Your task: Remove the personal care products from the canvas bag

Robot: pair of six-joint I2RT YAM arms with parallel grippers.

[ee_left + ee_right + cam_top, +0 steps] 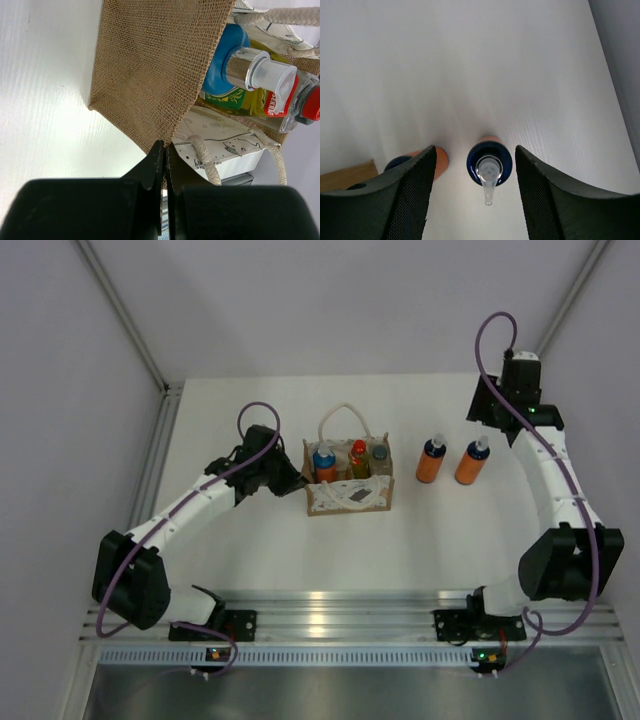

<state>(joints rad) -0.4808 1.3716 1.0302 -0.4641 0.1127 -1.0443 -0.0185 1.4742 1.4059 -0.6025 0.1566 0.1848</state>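
The canvas bag stands mid-table with white rope handles. It holds an orange bottle with a blue top, a yellow bottle with a red cap and a clear bottle with a grey cap. My left gripper is shut on the bag's left edge; in the left wrist view the jaws pinch the burlap. Two orange bottles stand on the table to the right. My right gripper is open and empty above one of them.
The white table has a metal rail along its left edge and grey walls behind. In the right wrist view the second orange bottle is half hidden behind my left finger, and the bag's corner shows at lower left.
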